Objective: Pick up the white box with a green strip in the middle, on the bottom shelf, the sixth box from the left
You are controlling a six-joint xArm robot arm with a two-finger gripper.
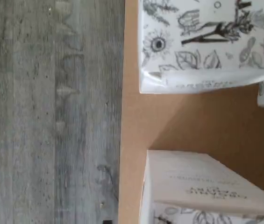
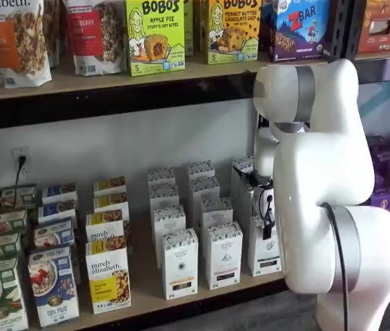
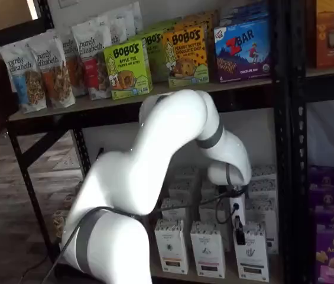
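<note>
White box (image 2: 264, 258) is standing upright at the front edge of the bottom shelf (image 2: 146, 289), rightmost of the three white cartons in the front row, with its long axis running vertical and its narrow printed face pointing out toward the aisle. You are holding the gripper (image 2: 267, 224) at that carton's upper part, overlapping it in both shelf views (image 3: 238, 228), so the carton is standing right at the fingers. I cannot tell whether the fingers are parted; further white cartons are standing in rows behind.
</note>
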